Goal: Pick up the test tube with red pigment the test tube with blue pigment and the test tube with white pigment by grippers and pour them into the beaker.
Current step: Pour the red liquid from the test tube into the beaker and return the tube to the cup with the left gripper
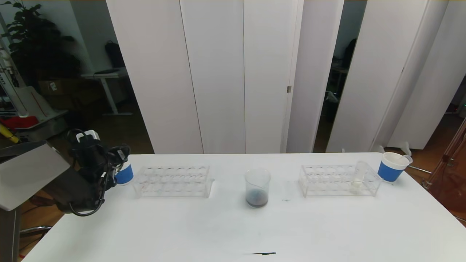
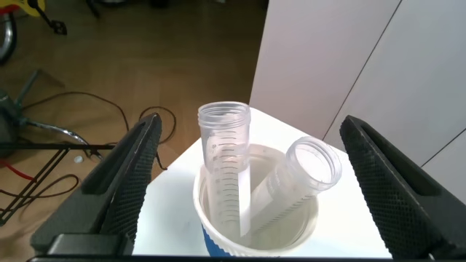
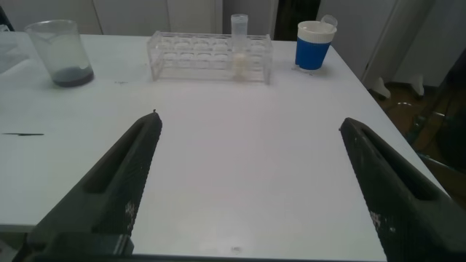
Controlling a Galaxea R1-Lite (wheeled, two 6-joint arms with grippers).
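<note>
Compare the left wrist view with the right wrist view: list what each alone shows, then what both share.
Left wrist only: two empty tubes standing in the left paper cup, between the left gripper's open jaws.

Right wrist only: the beaker with dark liquid, the right rack holding the test tube with white pigment, the right paper cup, and the right gripper's open jaws.

Both: the white table.

On the table point(image 1: 233, 225), the beaker point(image 1: 257, 187) is standing midway between two racks point(image 1: 173, 181). The white tube point(image 1: 358, 177) is sitting in the right rack point(image 1: 338, 180), a cup point(image 1: 391, 166) just beyond. My left hand point(image 2: 247, 182) is hovering over the left cup point(image 2: 255, 218), two tubes point(image 2: 227, 167) in it.
</note>
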